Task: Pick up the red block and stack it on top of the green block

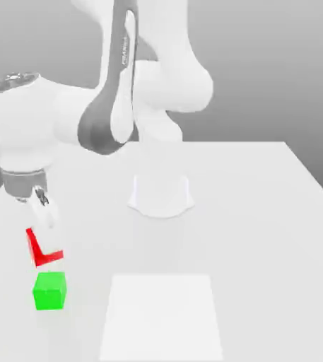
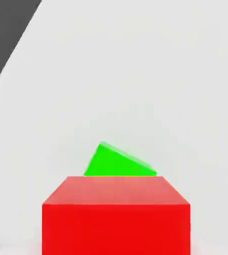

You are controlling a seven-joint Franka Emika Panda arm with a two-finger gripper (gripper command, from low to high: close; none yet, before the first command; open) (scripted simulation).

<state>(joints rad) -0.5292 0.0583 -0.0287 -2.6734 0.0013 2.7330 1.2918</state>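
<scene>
Arm bent low, fingers (image 1: 45,233) clamping red block (image 1: 42,251) just above green block (image 1: 49,290).

Exterior view: hand (image 1: 44,233) at the view's left, closed on the red block (image 1: 39,249), held tilted in the air just above the green block (image 1: 49,290), apart from it. Green block sits on white counter (image 1: 263,233).

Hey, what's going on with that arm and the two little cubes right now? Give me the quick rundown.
Gripper shut on red block, held in the air. Green block on table just below it. Nothing between them.
</scene>
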